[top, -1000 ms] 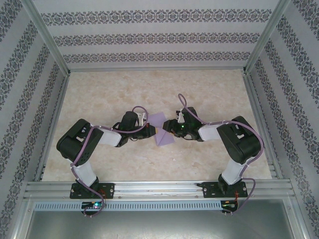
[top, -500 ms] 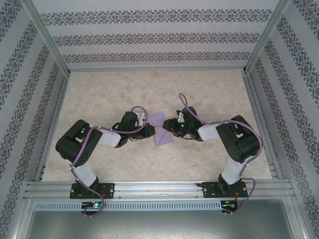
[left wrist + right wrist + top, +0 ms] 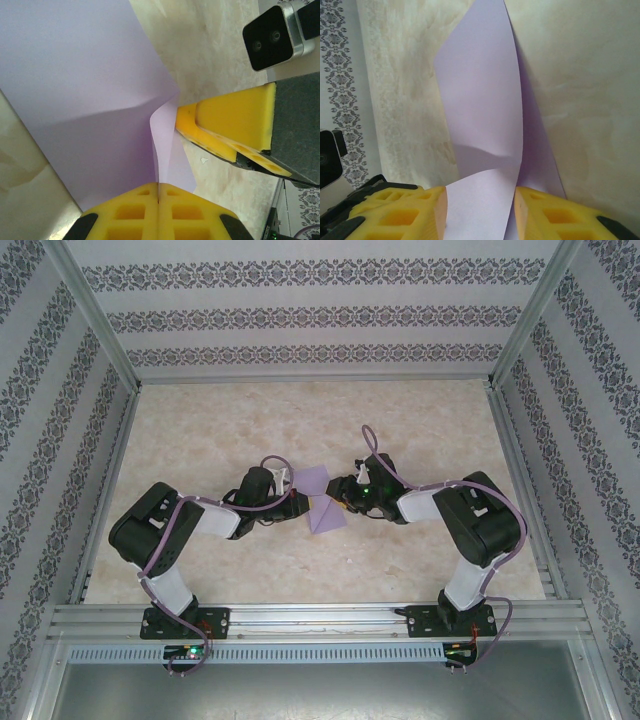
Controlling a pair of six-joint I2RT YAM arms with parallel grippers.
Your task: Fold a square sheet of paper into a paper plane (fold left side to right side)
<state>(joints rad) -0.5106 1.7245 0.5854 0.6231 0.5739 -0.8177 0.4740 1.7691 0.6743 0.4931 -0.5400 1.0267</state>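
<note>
The lavender square sheet of paper (image 3: pixel 322 500) sits mid-table between both grippers, partly folded, with one flap raised. My left gripper (image 3: pixel 303 504) is shut on the sheet's left edge. In the left wrist view its yellow fingers (image 3: pixel 125 215) meet on the thin paper edge (image 3: pixel 158 186), and the sheet (image 3: pixel 85 90) curls up ahead. My right gripper (image 3: pixel 343 495) stands open at the sheet's right side. In the right wrist view the lifted flap (image 3: pixel 480 110) passes between its spread fingers (image 3: pixel 552 215), which do not clamp it. No paper plane shape is formed.
The table is a beige marbled surface (image 3: pixel 220 430) inside patterned walls with aluminium rails (image 3: pixel 320 618) along the near edge. In the left wrist view the right arm's yellow finger (image 3: pixel 235 122) and its camera (image 3: pixel 275 32) sit close beyond the paper.
Both grippers have shifted only slightly around the sheet. The left stays clamped on the paper and the raised flap keeps much the same shape.
</note>
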